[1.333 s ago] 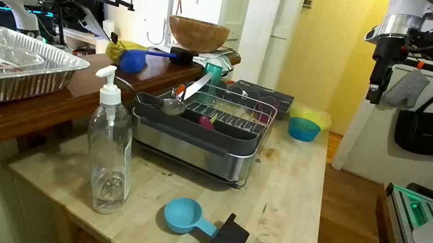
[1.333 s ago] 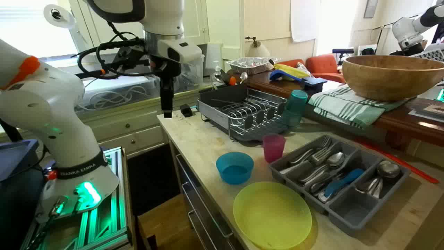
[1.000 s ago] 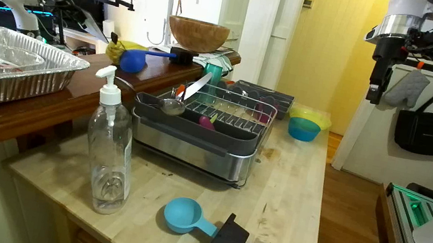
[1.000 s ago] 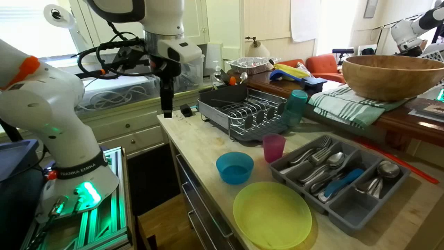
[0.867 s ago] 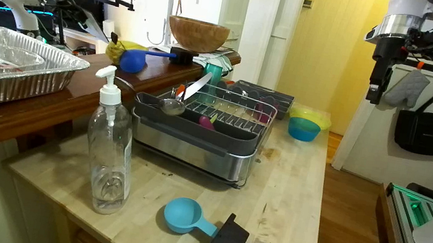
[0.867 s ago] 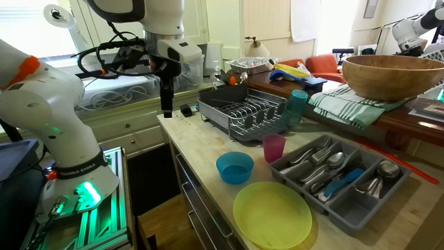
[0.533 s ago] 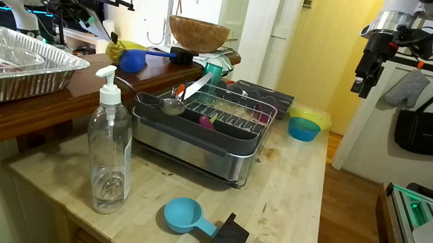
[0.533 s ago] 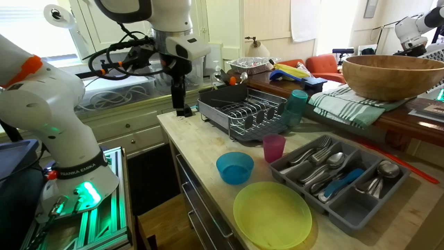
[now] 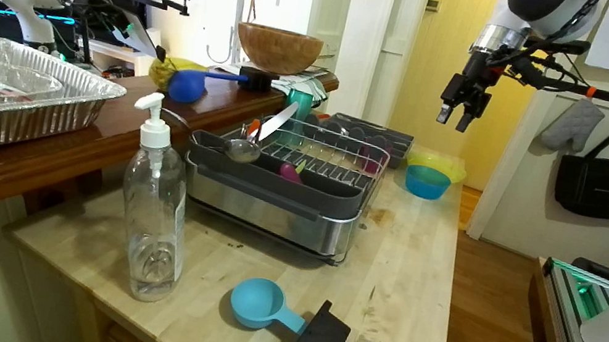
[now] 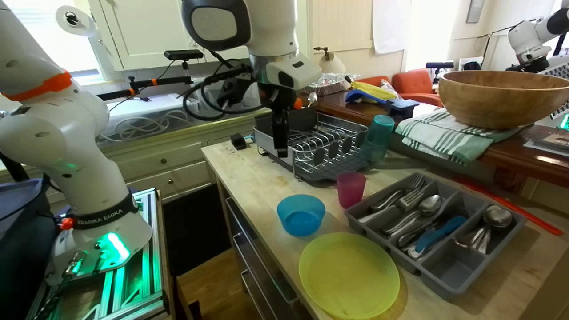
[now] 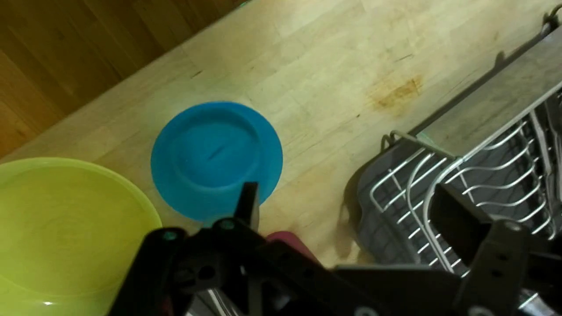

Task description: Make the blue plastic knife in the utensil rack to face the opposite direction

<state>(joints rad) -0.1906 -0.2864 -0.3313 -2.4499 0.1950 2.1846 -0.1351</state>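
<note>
A slim blue plastic knife [image 10: 441, 233] lies among metal cutlery in a compartment of the grey utensil rack [image 10: 453, 269], a divided tray on the counter. Which of its ends is the blade I cannot tell. The dark rack also shows at the back of the counter [image 9: 378, 126]. My gripper [image 9: 454, 120] hangs in the air, pointing down and slightly tilted, with its fingers apart and nothing between them. In the wrist view the open gripper [image 11: 351, 210] spans the space between bowl and dish rack. Its own body covers most of the cutlery there.
A wire dish rack [image 10: 322, 166] stands farther along the counter, close beneath the arm. Between it and the utensil rack are a pink cup [image 10: 351, 189] and a blue bowl [image 11: 215, 153], and a yellow plate [image 11: 66, 228] lies beside the utensil rack. Teal cups [image 10: 378, 138] stand beside the dish rack.
My gripper has swung from the counter's outer edge inward toward the dish rack, and has turned so that both fingers show. Objects on the counter have not moved.
</note>
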